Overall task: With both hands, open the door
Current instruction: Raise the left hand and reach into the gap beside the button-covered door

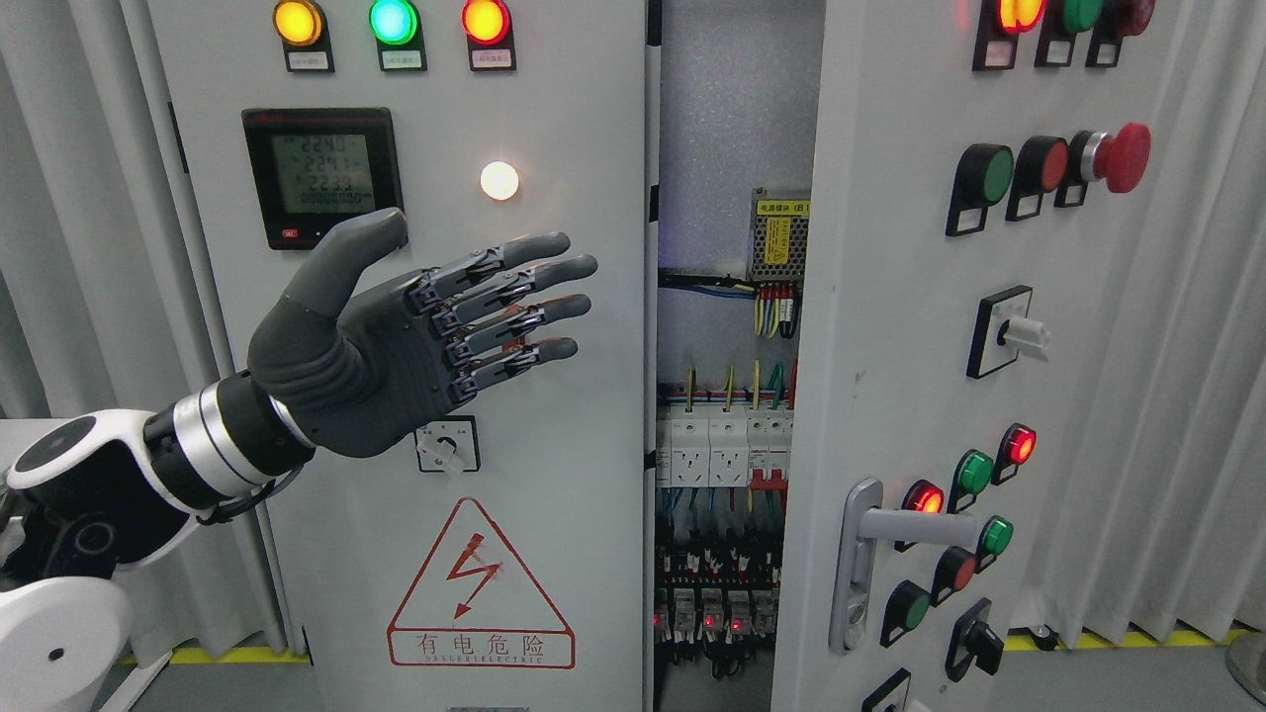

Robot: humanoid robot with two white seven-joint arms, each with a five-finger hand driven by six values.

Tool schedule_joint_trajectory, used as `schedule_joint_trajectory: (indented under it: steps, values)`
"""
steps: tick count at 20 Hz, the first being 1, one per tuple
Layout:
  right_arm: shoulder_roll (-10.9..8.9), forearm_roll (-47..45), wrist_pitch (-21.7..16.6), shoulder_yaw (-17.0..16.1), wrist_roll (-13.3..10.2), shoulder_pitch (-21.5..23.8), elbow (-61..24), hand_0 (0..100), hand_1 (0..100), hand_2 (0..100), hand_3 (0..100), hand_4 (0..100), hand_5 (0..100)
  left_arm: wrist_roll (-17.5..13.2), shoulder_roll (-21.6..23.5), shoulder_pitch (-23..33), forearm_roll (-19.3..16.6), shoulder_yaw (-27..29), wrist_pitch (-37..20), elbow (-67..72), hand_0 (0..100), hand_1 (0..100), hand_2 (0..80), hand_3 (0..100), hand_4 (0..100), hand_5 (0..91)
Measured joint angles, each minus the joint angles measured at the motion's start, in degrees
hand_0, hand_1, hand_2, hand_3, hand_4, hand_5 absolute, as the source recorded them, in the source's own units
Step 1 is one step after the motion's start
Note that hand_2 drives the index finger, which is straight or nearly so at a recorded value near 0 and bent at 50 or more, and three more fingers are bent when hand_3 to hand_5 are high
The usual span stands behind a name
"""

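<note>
In front of left door (554,475): left hand (415,331), fingers spread flat, gripping nothing.
Right door (890,326): swung partly ajar, handle (870,554) untouched.
Gap: wiring and breakers (727,445) exposed.
Progress: begun, judged perhaps half; wider swing left.
Right hand: unseen (outside view).
Obstacles: protruding red button (1123,158), curtain (1187,396) beside door.

White pleated curtains (1177,396) hang at the right side, and another curtain (69,227) hangs at the left. On the floor a yellow line (1118,640) runs under the right curtain. A grey round object (1248,667) sits in the lower right corner.
</note>
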Motion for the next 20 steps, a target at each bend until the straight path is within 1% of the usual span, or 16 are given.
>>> schedule_joint_trajectory:
  steps: [2, 5, 7, 12, 16, 20]
  values:
    - [0.00, 0.0, 0.0, 0.0, 0.0, 0.0, 0.0, 22, 0, 0, 0, 0, 0, -0.9, -1.0, -2.4, 1.4, -1.5, 0.0, 2.1, 30, 0, 2.7, 3, 4, 0.0]
    - [0.00, 0.0, 0.0, 0.0, 0.0, 0.0, 0.0, 22, 0, 0, 0, 0, 0, -1.5, -1.9, -6.2, 4.8, -4.1, 0.2, 5.2, 30, 0, 2.7, 3, 4, 0.0]
    - [0.00, 0.0, 0.0, 0.0, 0.0, 0.0, 0.0, 22, 0, 0, 0, 0, 0, -1.6, -2.3, -8.4, 6.7, -6.3, -1.3, 7.1, 30, 0, 2.7, 3, 4, 0.0]
    - [0.00, 0.0, 0.0, 0.0, 0.0, 0.0, 0.0, 22, 0, 0, 0, 0, 0, -1.6, -2.9, -12.9, 10.0, -13.8, -7.8, 10.7, 30, 0, 2.7, 3, 3, 0.0]
    - [0.00, 0.0, 0.0, 0.0, 0.0, 0.0, 0.0, 22, 0, 0, 0, 0, 0, -1.7, -2.9, -16.6, 13.5, -20.5, -13.3, 13.1, 30, 0, 2.8, 3, 3, 0.0]
    - [0.00, 0.0, 0.0, 0.0, 0.0, 0.0, 0.0, 22, 0, 0, 0, 0, 0, -1.8, -2.7, -19.9, 16.3, -27.0, -17.6, 14.8, 30, 0, 2.8, 3, 3, 0.0]
